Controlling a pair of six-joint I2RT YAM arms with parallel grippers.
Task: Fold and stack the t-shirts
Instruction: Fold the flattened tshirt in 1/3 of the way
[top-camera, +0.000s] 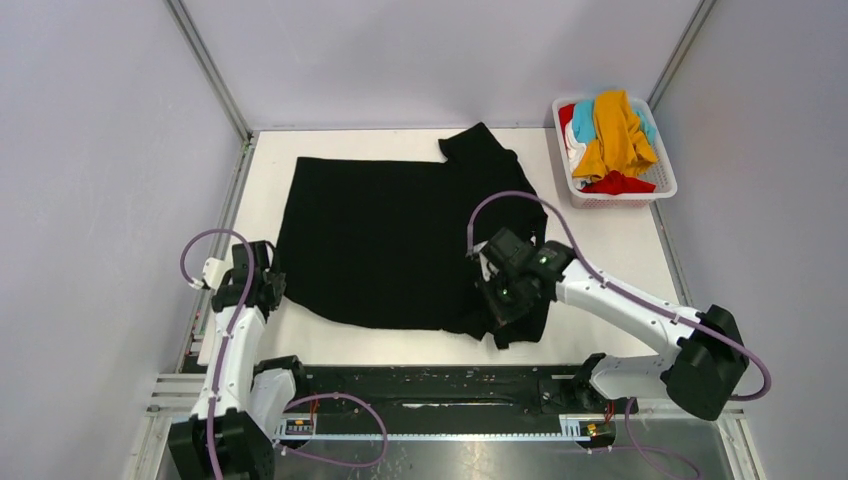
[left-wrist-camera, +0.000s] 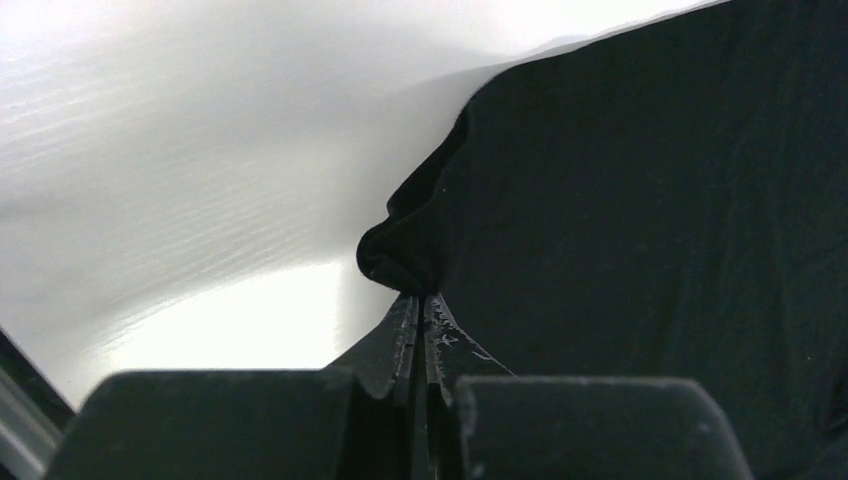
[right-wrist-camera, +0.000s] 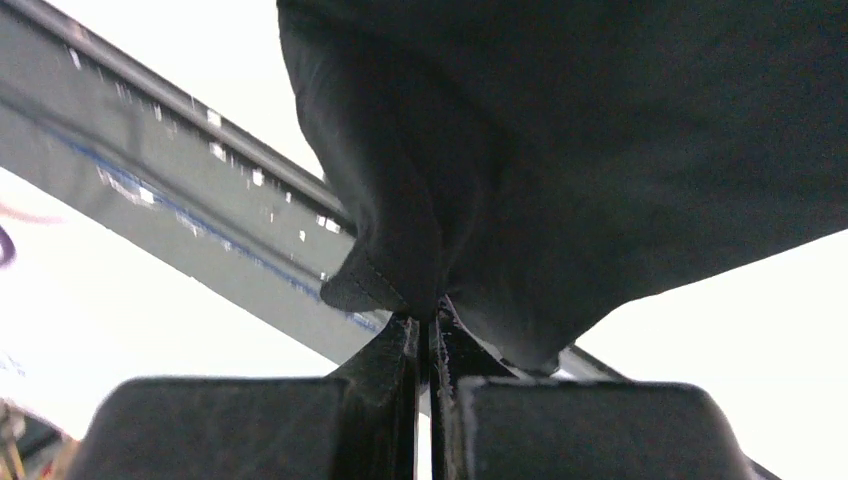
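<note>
Black t-shirt (top-camera: 390, 240) spread flat, near corners pinched, sleeve folded.

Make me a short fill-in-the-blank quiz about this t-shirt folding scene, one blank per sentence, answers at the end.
1. The large t-shirt spread on the table is ____ in colour.
2. The left gripper and the right gripper are each ____ on that shirt's near edge.
3. The white basket stands at the table's far ____ corner.
4. The top tee in the basket is mustard-____.
Answers: black; shut; right; orange.
</note>
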